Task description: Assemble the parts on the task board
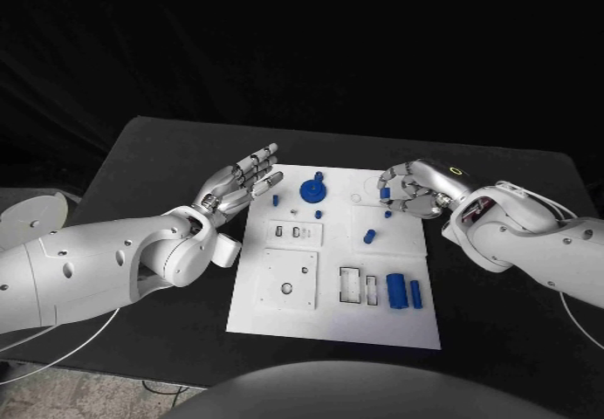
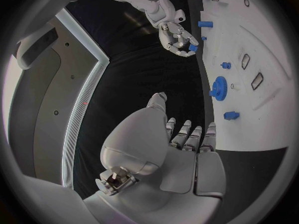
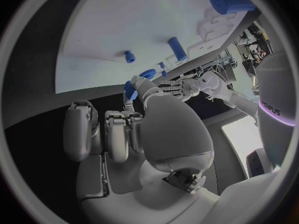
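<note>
- On the black table [image 1: 151, 148] lies the task board [image 1: 378, 327], my landmark; I read the assembly as barely started, with most recesses unfilled.
- At its left edge my left hand [image 1: 239, 185] hovers, fingers spread, holding nothing.
- Over its far right corner my right hand [image 1: 409, 190] pinches a small blue part [image 1: 385, 194] between fingertips, above the surface.
- Near its far edge sits the blue gear [image 1: 312, 189], apparently on its post.
- Toward its near right stand two blue cylinders [image 1: 403, 291], beside empty slots.
- Around its middle a blue peg [image 1: 369, 236] and smaller blue pieces [image 1: 319, 214] lie loose, awaiting placement.
</note>
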Robot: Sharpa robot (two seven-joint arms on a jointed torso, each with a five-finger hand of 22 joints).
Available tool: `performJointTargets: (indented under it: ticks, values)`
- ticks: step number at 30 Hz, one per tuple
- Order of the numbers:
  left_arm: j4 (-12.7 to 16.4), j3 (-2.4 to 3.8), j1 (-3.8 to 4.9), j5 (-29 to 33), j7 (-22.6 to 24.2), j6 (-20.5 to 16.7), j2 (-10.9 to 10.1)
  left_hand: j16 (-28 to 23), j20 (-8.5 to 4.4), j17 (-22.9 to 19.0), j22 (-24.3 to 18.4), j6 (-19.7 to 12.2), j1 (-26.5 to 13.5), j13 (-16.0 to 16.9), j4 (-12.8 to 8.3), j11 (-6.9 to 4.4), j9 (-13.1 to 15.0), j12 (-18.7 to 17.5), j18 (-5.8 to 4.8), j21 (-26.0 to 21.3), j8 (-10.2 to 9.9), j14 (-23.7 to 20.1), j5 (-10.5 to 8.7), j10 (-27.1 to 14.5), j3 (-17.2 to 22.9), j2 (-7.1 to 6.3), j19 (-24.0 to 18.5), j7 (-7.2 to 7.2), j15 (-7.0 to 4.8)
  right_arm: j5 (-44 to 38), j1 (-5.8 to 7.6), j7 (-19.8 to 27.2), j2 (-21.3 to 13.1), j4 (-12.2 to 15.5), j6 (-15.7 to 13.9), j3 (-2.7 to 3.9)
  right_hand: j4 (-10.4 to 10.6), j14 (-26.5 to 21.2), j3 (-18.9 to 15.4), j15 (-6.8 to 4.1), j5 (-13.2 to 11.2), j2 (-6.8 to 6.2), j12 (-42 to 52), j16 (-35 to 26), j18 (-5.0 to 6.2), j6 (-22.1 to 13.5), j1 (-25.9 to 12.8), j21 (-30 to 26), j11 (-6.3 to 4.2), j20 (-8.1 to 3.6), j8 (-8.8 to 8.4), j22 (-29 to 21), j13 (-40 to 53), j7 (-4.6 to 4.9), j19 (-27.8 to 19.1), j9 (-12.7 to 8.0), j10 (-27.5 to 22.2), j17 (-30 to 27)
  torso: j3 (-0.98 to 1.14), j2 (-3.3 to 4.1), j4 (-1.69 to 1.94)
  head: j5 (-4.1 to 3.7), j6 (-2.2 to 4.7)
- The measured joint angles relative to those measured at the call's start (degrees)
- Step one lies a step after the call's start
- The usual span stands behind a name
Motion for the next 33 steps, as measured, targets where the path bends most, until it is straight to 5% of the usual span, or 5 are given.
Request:
performJointTargets:
  ticks: [8, 26, 33]
  values:
    - [0.06, -0.01, -0.03, 0.01, 0.01, 0.00, -0.25, 0.00, 0.00, 0.05, 0.05, 0.00, 0.00, 0.00, -0.16, 0.00, 0.00, 0.00, 0.00, 0.22, 0.00, 0.00, 0.00, 0.00, 0.17, 0.00, 0.00, 0.00, 0.00, -0.71, -0.78, -1.47, 2.59, 3.41, 0.92, 0.00, 0.00, 0.00, 0.00, 0.00, 0.03, -0.01, 0.00, 0.00, 0.00, -0.10, 0.00, 0.00, 0.00, 0.00, 0.06, -0.01, 0.00, 0.09, 0.00, 0.34, 0.00, 0.00, -0.03, 0.02, -0.05, -0.01, 0.00]
    - [-0.02, -0.01, -0.03, 0.06, -0.01, 0.00, 0.08, 0.00, 0.00, 0.04, 0.04, 0.00, 0.00, -0.01, -0.16, 0.00, 0.00, 0.00, 0.00, 0.22, 0.00, 0.00, 0.00, 0.00, 0.17, 0.00, 0.00, 0.00, 0.00, -3.74, -2.08, -6.51, 8.94, 3.56, 5.46, -0.01, 0.59, 0.00, 0.22, 0.00, 0.08, -0.91, 0.00, 0.00, 0.00, -0.73, -0.96, -2.48, 0.50, 0.63, -0.53, -0.02, -0.01, 0.71, -0.63, 0.14, 0.06, 0.04, -0.05, 0.02, 0.06, -0.35, 0.00]
    - [-0.05, -0.01, -0.03, 0.10, -0.03, 0.02, 0.25, 0.00, 0.21, 0.04, 0.04, 0.00, 0.00, -0.01, -0.16, 0.00, 0.00, 0.23, 0.00, 0.22, 0.00, 0.00, 0.00, 0.00, 0.16, 0.00, 0.21, 0.00, 0.00, -4.33, -2.12, -8.04, 10.19, 3.51, 7.54, 0.00, 0.88, 0.00, 0.63, 0.43, -0.47, -0.85, 0.00, -0.23, 0.92, -0.74, -1.45, -2.88, 0.74, 0.85, -1.35, -0.02, -0.01, 0.72, -0.84, -0.52, -0.12, 0.03, -0.08, -0.03, 0.10, -0.26, 0.00]
